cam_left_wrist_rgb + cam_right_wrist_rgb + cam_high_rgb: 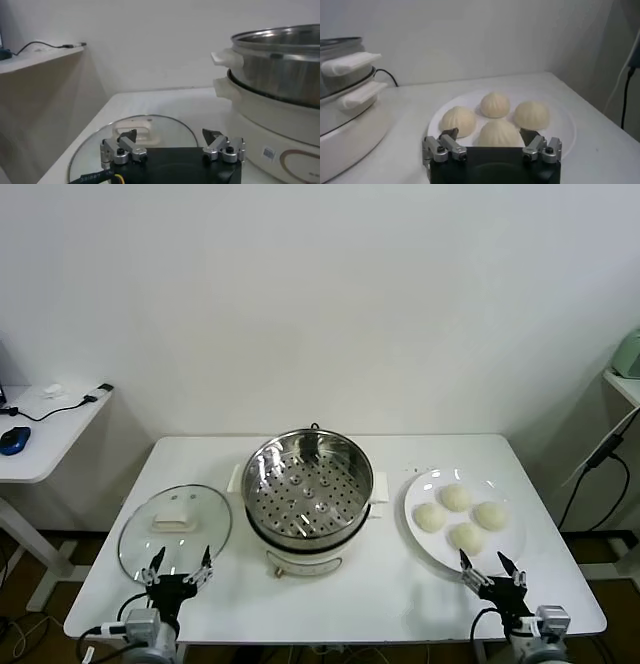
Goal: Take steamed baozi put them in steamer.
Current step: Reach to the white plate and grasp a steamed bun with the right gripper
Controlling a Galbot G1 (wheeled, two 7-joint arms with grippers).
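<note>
Several cream-white baozi lie together on a white plate at the table's right; they also show in the right wrist view. The steel steamer with its perforated tray stands at the table's middle, holding nothing. It also shows in the left wrist view. My right gripper is open and empty at the front edge, just short of the plate's near rim, the nearest bao straight ahead of it. My left gripper is open and empty at the front left, above the near rim of the glass lid.
The glass lid with a white handle lies flat left of the steamer, also in the left wrist view. A black cord leads off behind the steamer. A side desk with a blue mouse stands at far left.
</note>
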